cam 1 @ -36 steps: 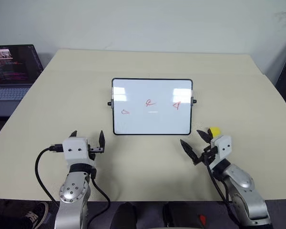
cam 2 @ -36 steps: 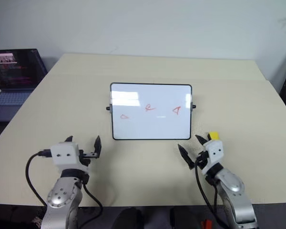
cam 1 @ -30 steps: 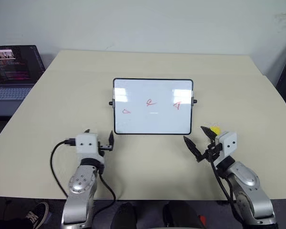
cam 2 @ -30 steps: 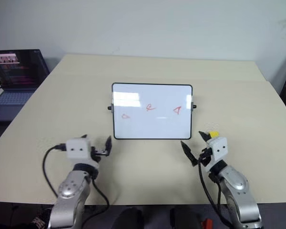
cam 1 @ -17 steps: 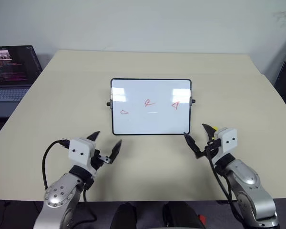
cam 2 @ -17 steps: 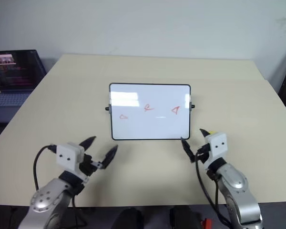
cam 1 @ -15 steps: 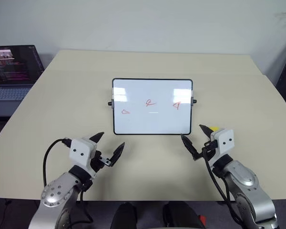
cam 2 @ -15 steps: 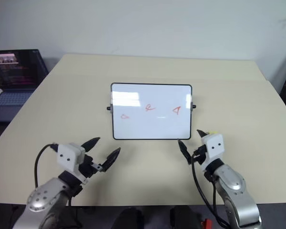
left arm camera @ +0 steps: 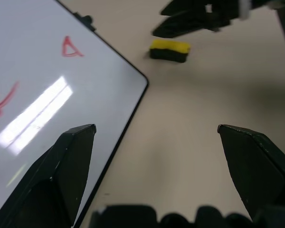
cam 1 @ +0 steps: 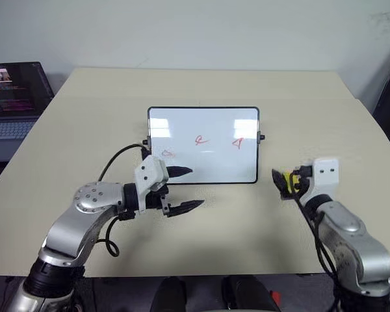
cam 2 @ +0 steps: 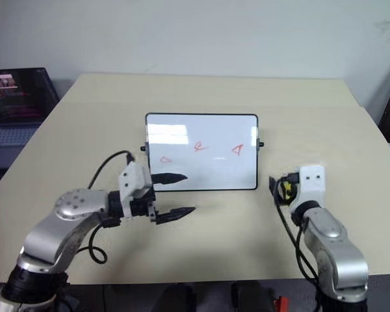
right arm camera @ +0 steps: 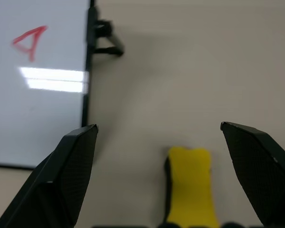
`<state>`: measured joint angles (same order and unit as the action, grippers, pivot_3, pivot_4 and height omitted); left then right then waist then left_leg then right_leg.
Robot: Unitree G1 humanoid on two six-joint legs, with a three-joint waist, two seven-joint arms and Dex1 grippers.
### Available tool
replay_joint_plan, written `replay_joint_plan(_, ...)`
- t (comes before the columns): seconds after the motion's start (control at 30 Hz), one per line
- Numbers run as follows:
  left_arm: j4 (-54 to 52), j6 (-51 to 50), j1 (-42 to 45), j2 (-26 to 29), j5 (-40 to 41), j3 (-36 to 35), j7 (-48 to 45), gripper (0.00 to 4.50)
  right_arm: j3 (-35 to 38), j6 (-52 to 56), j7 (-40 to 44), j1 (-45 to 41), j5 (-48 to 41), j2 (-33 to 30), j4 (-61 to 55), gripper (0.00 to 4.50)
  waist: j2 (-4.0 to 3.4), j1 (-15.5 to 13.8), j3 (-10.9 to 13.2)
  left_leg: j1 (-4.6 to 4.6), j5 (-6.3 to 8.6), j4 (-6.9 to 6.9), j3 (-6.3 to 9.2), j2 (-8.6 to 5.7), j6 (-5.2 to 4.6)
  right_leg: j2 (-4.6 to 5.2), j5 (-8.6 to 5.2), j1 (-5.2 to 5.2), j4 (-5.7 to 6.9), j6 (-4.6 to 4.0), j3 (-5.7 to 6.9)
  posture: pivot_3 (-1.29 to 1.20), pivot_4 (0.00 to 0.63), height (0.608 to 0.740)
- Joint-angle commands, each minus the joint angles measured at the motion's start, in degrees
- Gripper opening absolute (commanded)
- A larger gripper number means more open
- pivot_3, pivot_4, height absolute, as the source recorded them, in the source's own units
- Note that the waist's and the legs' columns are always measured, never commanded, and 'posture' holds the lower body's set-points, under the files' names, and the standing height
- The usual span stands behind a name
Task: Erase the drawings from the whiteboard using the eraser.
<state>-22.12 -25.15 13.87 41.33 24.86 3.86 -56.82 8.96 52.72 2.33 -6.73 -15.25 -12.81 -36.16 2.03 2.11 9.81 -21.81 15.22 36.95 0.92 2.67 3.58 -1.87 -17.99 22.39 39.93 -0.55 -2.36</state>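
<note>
The whiteboard (cam 1: 211,162) stands mid-table with three red drawings: one at its left (cam 1: 167,154), one in the middle (cam 1: 200,139) and one at its right (cam 1: 236,143). The yellow eraser (right arm camera: 190,185) with its dark underside rests on the table just off the board's near right corner. My right gripper (cam 1: 285,182) points forward and down, open, with the eraser (left arm camera: 169,50) between its wide-spread fingers (right arm camera: 73,171) and apart from both. My left gripper (cam 1: 185,188) is open and points sideways to the right over the board's near left corner, holding nothing.
An open laptop (cam 1: 16,97) stands at the table's far left edge. A small black knob (right arm camera: 104,38) juts from the board's right side near the eraser. A black cable (cam 1: 117,159) loops from my left wrist.
My left arm has swung right and up, so its gripper now points sideways at the board's near left corner. My right gripper rose and tipped downward, pointing forward and down astride the eraser.
</note>
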Motion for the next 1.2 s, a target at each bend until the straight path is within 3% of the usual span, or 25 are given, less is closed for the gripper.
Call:
replay_joint_plan(0.03, 0.87, 2.62, 1.58, 2.06, 0.05, -0.84, -3.58, 4.50, 0.29, 0.82, -0.95, -1.90, 0.73, -0.02, 1.01, 4.47, -0.02, 0.01, 0.02, 0.00, 0.00, 0.00, -0.01, 0.01, 0.00, 0.00, 0.00, 0.01, 0.00, -0.01, 0.00, 0.00, 0.150, 0.740)
replay_joint_plan(0.5, 0.05, 2.60, 5.90, 3.36, 0.40, -0.56, -7.46, 4.50, 1.95, 0.00, 0.37, 1.32, 0.78, -0.18, 4.90, 4.47, -0.05, -0.26, 0.03, -0.07, 0.00, 0.04, -0.01, 0.01, -0.01, 0.06, -0.01, 0.03, 0.00, 0.01, -0.01, 0.00, 0.150, 0.740)
replay_joint_plan(1.0, -1.23, 2.27, 5.10, 3.40, 0.35, -1.31, -6.88, 4.50, 2.62, -4.16, 2.37, -1.20, 1.00, -1.59, 12.67, 4.47, -0.05, -0.18, 0.04, -0.06, 0.00, 0.03, -0.05, 0.00, -0.01, 0.04, -0.02, 0.03, 0.00, 0.02, -0.05, 0.00, 0.150, 0.740)
replay_joint_plan(1.13, -1.44, 1.88, 4.78, 3.25, 0.67, -1.81, -6.34, 4.50, 2.51, -5.43, 2.07, -1.54, 1.33, -1.20, 13.66, 3.52, -0.05, -0.23, 0.04, -0.06, 0.00, 0.03, -0.02, 0.01, -0.01, 0.04, -0.02, 0.03, 0.00, 0.02, -0.02, 0.00, 0.150, 0.740)
replay_joint_plan(1.2, -1.60, 1.88, 4.28, 3.33, 0.69, -1.85, -6.13, 4.50, 2.21, -5.67, 2.21, -1.55, 1.42, -1.29, 14.31, 2.74, -0.05, -0.22, 0.04, -0.06, 0.00, 0.03, -0.03, 0.01, -0.01, 0.04, -0.02, 0.03, -0.01, 0.02, -0.04, 0.00, 0.150, 0.740)
